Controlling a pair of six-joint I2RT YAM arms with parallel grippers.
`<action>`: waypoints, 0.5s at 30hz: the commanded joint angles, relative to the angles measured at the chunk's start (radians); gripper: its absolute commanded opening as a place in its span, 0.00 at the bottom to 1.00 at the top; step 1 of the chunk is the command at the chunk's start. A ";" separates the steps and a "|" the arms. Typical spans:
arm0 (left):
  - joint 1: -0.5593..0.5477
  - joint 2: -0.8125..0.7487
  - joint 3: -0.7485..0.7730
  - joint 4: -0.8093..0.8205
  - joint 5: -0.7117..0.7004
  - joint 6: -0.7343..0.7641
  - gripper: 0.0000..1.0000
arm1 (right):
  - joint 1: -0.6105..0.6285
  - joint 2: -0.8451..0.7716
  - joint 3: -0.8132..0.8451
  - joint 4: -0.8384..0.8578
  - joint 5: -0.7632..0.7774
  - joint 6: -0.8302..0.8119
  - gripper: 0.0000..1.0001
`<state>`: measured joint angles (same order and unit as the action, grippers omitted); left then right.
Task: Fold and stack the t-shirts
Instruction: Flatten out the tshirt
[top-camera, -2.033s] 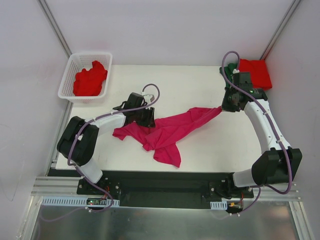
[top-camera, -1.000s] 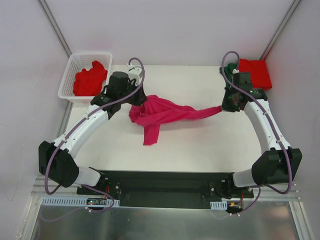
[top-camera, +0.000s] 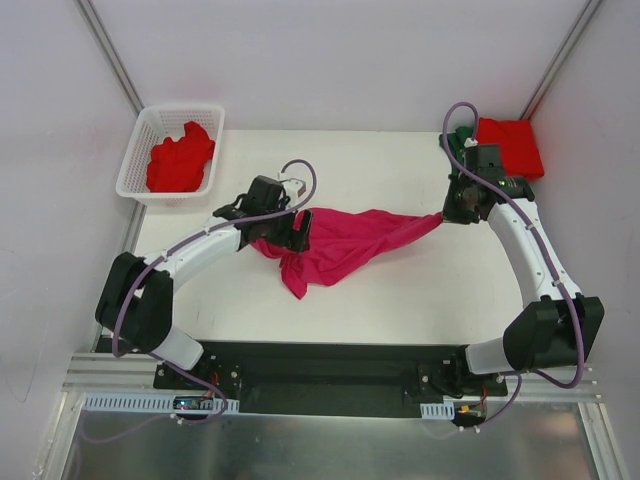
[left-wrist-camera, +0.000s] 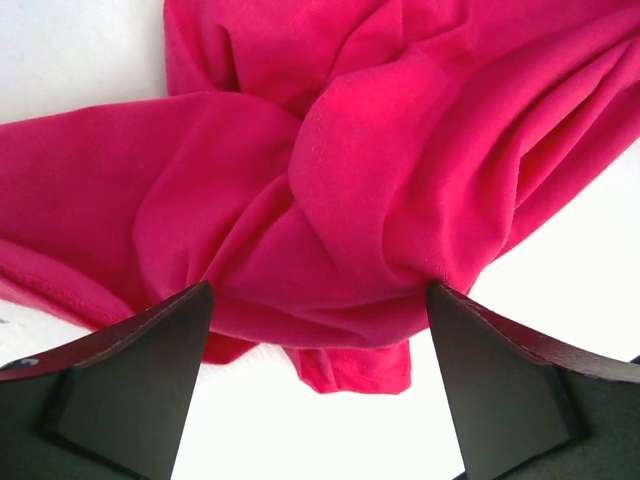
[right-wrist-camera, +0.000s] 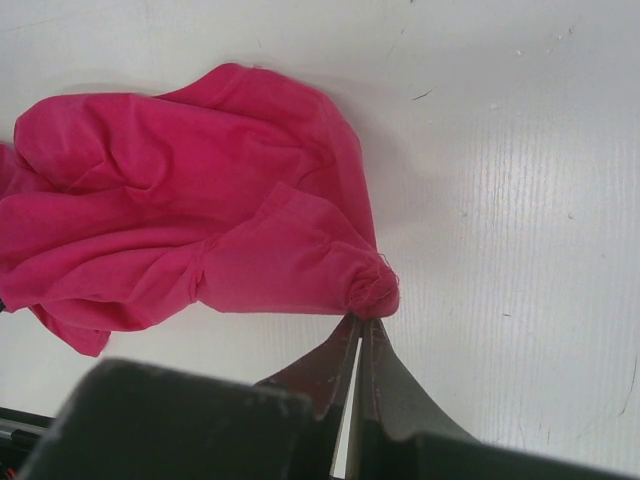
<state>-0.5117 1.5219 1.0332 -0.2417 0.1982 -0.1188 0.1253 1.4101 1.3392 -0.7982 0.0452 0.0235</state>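
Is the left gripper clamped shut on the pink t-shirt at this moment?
No, the left wrist view shows the left gripper wide open, its jaws well apart, with the pink t-shirt lying unpinched in front of it.

Across mid-table, the magenta t-shirt (top-camera: 340, 245) stretched from the left gripper (top-camera: 290, 232) to the right gripper (top-camera: 447, 215), barring any straight crossing. Bare table (top-camera: 400, 300) before and behind it gave passage. A lattice basket (top-camera: 133, 160) blocked the far-left corner, and a folded red t-shirt (top-camera: 512, 147) the far-right.

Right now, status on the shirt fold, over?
Left gripper open over the magenta t-shirt. Right gripper shut on one end. Shirt bunched, unfolded. Basket well aside.
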 joint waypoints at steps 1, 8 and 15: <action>-0.008 -0.101 -0.045 0.019 -0.043 0.005 0.88 | 0.007 -0.003 0.035 -0.001 -0.001 -0.007 0.01; -0.042 -0.216 -0.145 -0.007 -0.040 -0.094 0.82 | 0.010 0.003 0.035 0.001 -0.004 -0.007 0.01; -0.085 -0.266 -0.219 -0.005 -0.075 -0.151 0.80 | 0.014 0.015 0.034 0.008 -0.015 -0.002 0.01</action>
<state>-0.5747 1.2797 0.8406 -0.2481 0.1661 -0.2176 0.1310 1.4200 1.3392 -0.7979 0.0414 0.0238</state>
